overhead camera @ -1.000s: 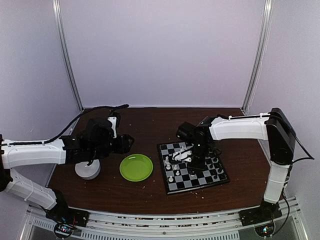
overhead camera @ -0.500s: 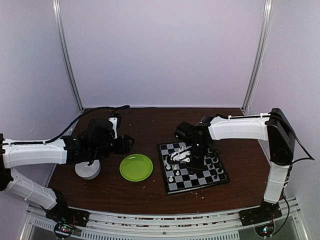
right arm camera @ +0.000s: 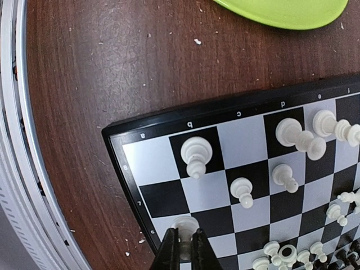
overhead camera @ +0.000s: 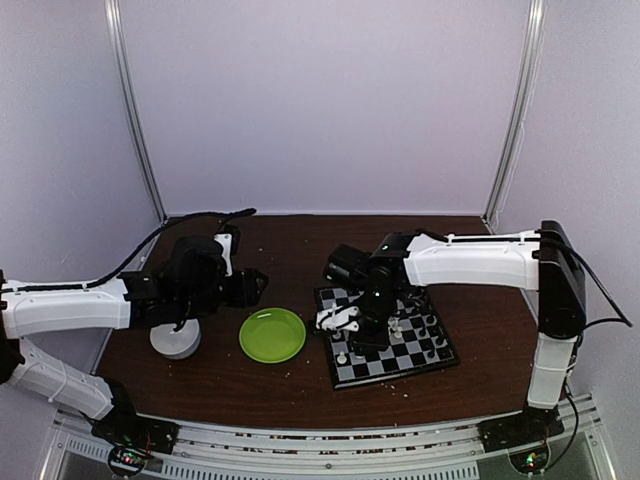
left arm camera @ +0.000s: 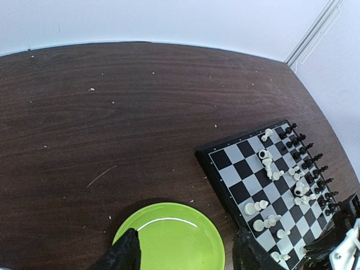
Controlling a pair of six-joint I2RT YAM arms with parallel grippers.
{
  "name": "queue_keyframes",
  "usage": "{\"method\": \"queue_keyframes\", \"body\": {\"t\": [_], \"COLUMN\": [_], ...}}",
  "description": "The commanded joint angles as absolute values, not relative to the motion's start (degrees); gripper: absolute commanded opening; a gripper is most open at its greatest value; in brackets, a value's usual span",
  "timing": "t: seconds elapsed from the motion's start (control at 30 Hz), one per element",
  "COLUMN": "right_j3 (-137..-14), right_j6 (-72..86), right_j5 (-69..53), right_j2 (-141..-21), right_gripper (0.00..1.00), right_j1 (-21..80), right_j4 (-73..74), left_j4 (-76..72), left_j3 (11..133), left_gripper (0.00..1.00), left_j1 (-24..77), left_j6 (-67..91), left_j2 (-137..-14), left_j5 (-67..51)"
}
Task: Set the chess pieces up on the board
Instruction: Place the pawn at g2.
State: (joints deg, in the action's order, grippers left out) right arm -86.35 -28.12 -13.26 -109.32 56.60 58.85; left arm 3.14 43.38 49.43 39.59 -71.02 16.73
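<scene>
**Overhead view.** A dark wooden desk (overhead camera: 300,250) carries the board (overhead camera: 395,376) at lower right of centre, set slightly askew. The green plate (overhead camera: 272,335) lies just left of it, apart from its edge. A pale round object (overhead camera: 175,342) sits at the left, under the left arm. The right claw (overhead camera: 340,319) reaches in from the right and hangs over the board's left part. The left claw (overhead camera: 250,287) is above the desk, up and left of the plate.

**Right wrist view.** The board (right arm camera: 163,198) fills the lower right of the frame, with small letters printed along its black rim. The right claw (right arm camera: 183,235), at bottom centre, is closed on a white piece (right arm camera: 184,226) at the board's left edge. Whether that piece rests on its square or is lifted cannot be told. The other chess pieces (right arm camera: 196,154) visible here are mostly white:
- Three stand upright on squares towards the middle.
- Several lie toppled at the right edge and lower right of the frame.

An edge of the plate (right arm camera: 281,11) shows at the top. Pale crumbs (right arm camera: 197,41) dot the desk (right arm camera: 84,84).

**Left wrist view.** The left claw (left arm camera: 185,254) is open, with its two dark fingers (left arm camera: 121,254) spread wide at the bottom of the frame. It grips nothing and sits above the plate (left arm camera: 169,207). The board (left arm camera: 233,169) lies at the right. White chess pieces (left arm camera: 265,160) are scattered over its middle, some of them fallen. Black pieces (left arm camera: 306,152) stand in rows along its far right side. The rest of the frame is mostly bare desk (left arm camera: 112,101), with white wall at the top.
</scene>
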Motion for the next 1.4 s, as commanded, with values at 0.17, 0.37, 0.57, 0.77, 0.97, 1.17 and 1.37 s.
{"method": "queue_keyframes", "body": {"t": [0.17,0.37,0.57,0.77,0.97,1.17,1.37], "right_j3": [-88.33,-89.33,-90.35,-90.11,-89.31,-89.09,-89.30], "right_j6": [-27.95,-27.71,-27.86,-27.86,-27.70,-27.47,-27.33], "right_j5": [-12.18,-12.21,-11.84,-11.26,-10.02,-9.12,-8.36], "right_j2": [-112.83,-114.33,-116.20,-116.83,-116.56,-116.80,-117.26], "right_gripper": [0.05,0.05,0.06,0.06,0.06,0.07,0.08], "right_j1": [57.48,57.51,57.49,57.45,57.31,57.22,57.07], "right_j4": [59.95,59.57,59.65,59.39,58.67,58.10,57.92], "left_j4": [1.71,1.67,1.89,2.62,2.62,2.72,3.05], "left_j3": [42.64,42.80,42.80,43.23,43.48,43.35,43.24], "left_gripper": [0.57,0.57,0.57,0.57,0.57,0.56,0.57], "left_j1": [48.96,48.96,48.97,48.96,49.04,49.05,49.09], "left_j6": [40.27,40.19,40.34,40.08,40.00,40.21,40.34], "left_j2": [-69.69,-70.04,-70.44,-70.27,-70.64,-70.43,-69.90], "left_j5": [17.05,16.96,16.78,16.92,16.70,16.57,16.66]}}
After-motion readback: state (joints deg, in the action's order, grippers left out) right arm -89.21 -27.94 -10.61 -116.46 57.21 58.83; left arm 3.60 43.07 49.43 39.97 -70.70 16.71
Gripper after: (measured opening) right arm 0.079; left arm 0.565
